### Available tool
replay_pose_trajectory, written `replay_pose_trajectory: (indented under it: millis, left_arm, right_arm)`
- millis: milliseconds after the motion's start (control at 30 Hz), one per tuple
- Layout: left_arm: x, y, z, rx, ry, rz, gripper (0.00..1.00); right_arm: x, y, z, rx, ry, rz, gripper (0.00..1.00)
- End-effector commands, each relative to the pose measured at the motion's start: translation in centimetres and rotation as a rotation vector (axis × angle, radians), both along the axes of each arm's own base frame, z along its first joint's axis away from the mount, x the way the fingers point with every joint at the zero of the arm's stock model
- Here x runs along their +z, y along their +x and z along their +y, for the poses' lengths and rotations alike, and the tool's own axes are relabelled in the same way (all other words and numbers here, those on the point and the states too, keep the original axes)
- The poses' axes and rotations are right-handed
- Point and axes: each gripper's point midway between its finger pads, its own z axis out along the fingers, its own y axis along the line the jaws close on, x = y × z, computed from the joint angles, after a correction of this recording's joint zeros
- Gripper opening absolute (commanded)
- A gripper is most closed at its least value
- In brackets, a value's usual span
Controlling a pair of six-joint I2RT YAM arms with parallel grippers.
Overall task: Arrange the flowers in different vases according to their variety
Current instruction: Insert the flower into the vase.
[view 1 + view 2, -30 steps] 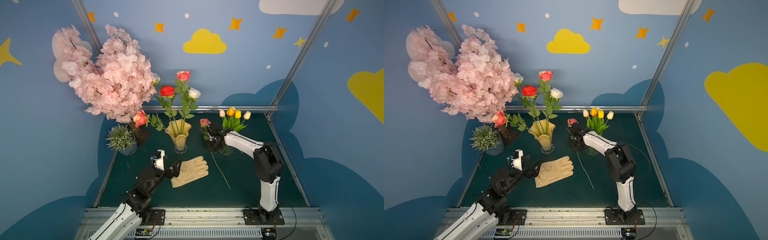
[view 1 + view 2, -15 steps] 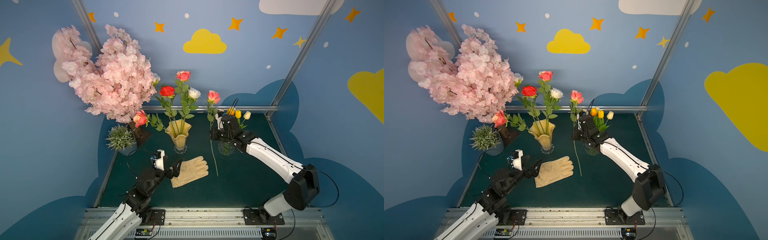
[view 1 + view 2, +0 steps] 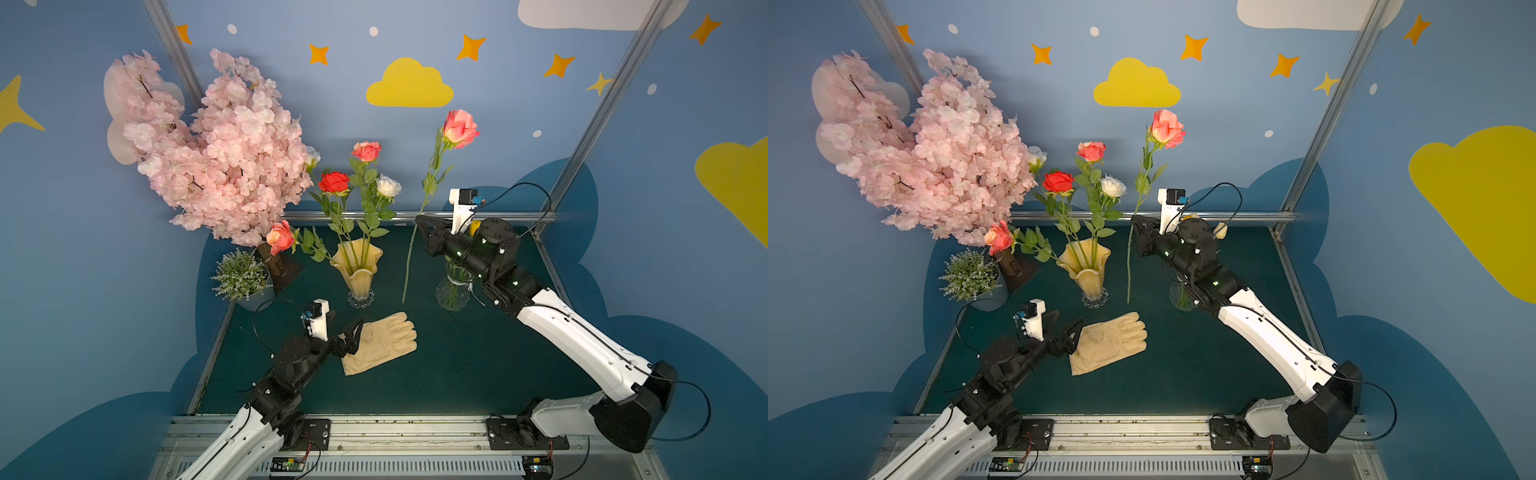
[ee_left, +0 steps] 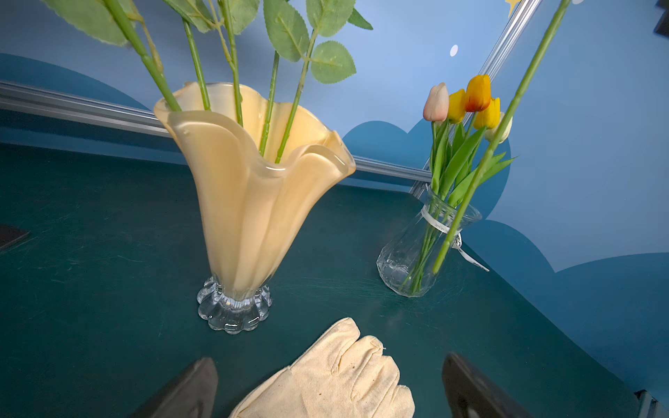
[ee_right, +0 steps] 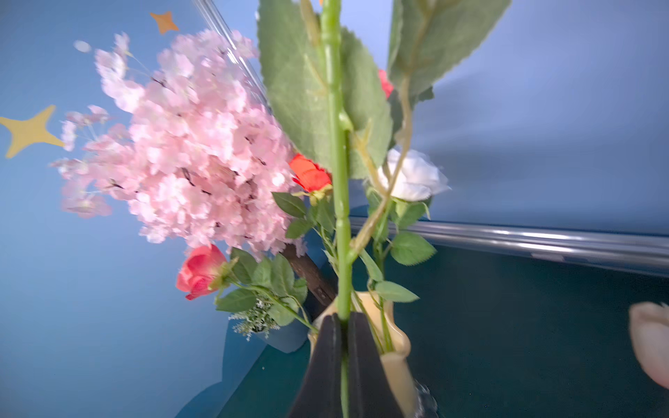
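**Crowded back, open front right**

Back left is blocked by the blossom tree (image 3: 216,158), its dark base (image 3: 284,270) and the potted plant (image 3: 241,274). Roses (image 3: 365,187) fan wide above the amber vase (image 3: 357,270), and one leans low toward the tree, closing that side. Between this vase and the clear glass vase (image 3: 451,293) of tulips (image 4: 467,101) runs a narrow gap; the held rose (image 3: 459,126), pinched in the right gripper (image 3: 419,226), hangs its stem there. The right arm (image 3: 573,336) reaches over the glass vase. The glove (image 3: 380,343) lies before the amber vase, at the spread left gripper (image 3: 353,334). The green mat (image 3: 457,374) in front of the glass vase lies bare.
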Motion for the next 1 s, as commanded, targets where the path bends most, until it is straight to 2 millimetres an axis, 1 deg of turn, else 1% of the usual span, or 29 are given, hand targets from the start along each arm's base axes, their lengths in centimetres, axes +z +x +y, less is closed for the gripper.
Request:
replay_pose_trajectory:
  millis: [0,67,167,267,400,467,567,667,800,833,867,967]
  left_arm:
    - [0.8,0.0,0.0,-0.002,-0.004,-0.034,1.00]
    - [0.8,0.0,0.0,-0.002,-0.002,-0.035,1.00]
    - [0.8,0.0,0.0,-0.002,-0.004,-0.037,1.00]
    - [0.8,0.0,0.0,-0.002,-0.002,-0.037,1.00]
    - [0.8,0.0,0.0,0.000,-0.001,-0.036,1.00]
    - [0.7,0.0,0.0,0.001,0.002,-0.035,1.00]
    - [0.7,0.0,0.2,0.006,0.005,-0.037,1.00]
    - [0.7,0.1,0.2,0.011,0.010,-0.037,1.00]
    - [0.4,0.3,0.8,0.045,0.024,-0.023,1.00]
    - [0.2,0.5,1.0,0.062,0.031,-0.017,1.00]
    - [0.2,0.5,1.2,0.074,0.035,-0.012,1.00]
    - [-0.3,0.8,1.7,0.106,0.055,0.006,1.00]
  right_arm:
    - [6.1,-1.7,1.3,0.053,0.103,-0.194,0.00]
    - [7.7,-2.3,2.5,0.075,0.124,-0.258,0.00]
    - [9.4,-3.1,4.2,0.092,0.147,-0.352,0.00]
    - [10.4,-3.4,5.9,0.104,0.143,-0.395,0.00]
    - [10.2,-2.7,8.3,0.110,0.125,-0.422,0.00]
    - [9.5,-1.7,9.4,0.095,0.117,-0.438,0.00]
    - [7.6,-0.2,11.1,0.084,0.076,-0.424,0.00]
    - [5.1,1.3,12.5,0.084,0.030,-0.394,0.00]
    - [2.1,2.4,13.8,0.095,-0.023,-0.345,0.01]
    - [1.5,2.5,14.0,0.104,-0.034,-0.333,0.12]
    - [1.2,2.4,14.1,0.113,-0.043,-0.325,0.18]
    - [0.5,1.9,14.0,0.133,-0.058,-0.304,0.26]
